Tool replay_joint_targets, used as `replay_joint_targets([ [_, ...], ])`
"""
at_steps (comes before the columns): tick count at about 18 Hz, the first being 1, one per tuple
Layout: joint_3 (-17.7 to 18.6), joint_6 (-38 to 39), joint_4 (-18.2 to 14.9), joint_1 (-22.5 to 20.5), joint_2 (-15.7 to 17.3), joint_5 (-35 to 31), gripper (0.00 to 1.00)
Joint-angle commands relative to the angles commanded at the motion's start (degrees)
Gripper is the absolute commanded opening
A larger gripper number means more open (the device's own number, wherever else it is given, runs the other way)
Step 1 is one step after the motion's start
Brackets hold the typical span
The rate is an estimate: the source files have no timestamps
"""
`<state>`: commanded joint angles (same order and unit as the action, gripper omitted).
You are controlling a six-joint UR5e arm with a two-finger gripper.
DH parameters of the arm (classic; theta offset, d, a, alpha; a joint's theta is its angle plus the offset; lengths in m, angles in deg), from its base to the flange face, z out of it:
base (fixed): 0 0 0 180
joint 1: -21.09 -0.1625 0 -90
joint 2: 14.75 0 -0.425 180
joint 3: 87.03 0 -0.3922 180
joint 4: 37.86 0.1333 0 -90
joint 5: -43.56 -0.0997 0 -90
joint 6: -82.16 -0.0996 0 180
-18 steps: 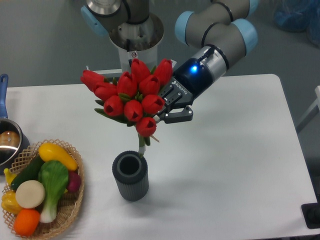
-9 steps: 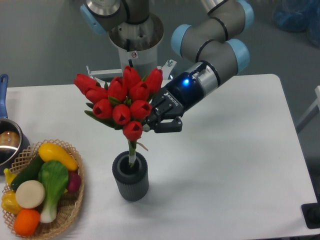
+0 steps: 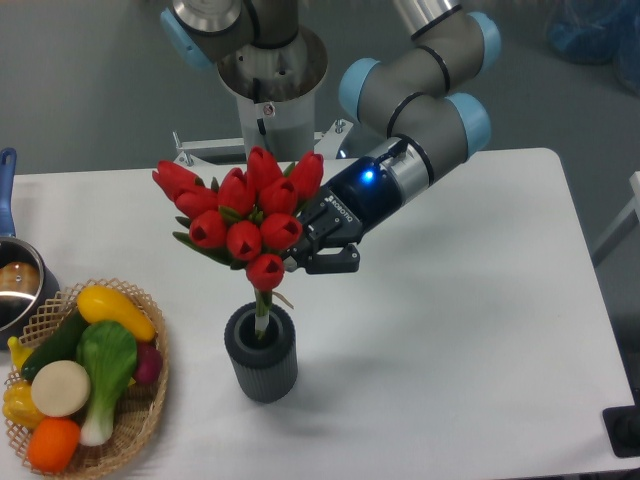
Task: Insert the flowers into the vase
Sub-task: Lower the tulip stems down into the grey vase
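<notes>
Fingers point(image 3: 312, 256) grip flowers point(image 3: 243, 215), stems inside vase point(image 3: 261, 353).

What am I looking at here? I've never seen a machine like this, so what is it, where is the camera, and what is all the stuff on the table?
This is a robot arm, a chain of grey jointed tubes with blue caps, bolted behind a white table. One fixed camera looks down on it from the front and above.

At the arm's tip is a two-finger pincer. It is shut on the flowers, a bunch of red artificial tulips, gripping them just under the blooms. The pale stems point down into the mouth of the vase, a small dark ribbed cylinder standing upright on the table. How deep the stems go cannot be seen.

At the left sits a wicker basket of colourful toy vegetables, and at the edge part of a steel pot with a blue handle.
</notes>
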<state>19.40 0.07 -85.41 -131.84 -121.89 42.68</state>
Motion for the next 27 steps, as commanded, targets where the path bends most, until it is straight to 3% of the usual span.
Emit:
replay_joint_targets([
  [12, 1.1, -0.8, -0.1, 1.3, -1.8, -1.2, 0.13],
  [19, 0.5, -2.5, 0.0, 2.8, -5.1, -1.2, 0.13],
  [23, 1.1, -5.4, 1.8, 2.9, -7.8, -1.2, 0.13],
  [27, 1.8, -5.6, 1.8, 2.9, -7.8, -1.3, 0.13],
])
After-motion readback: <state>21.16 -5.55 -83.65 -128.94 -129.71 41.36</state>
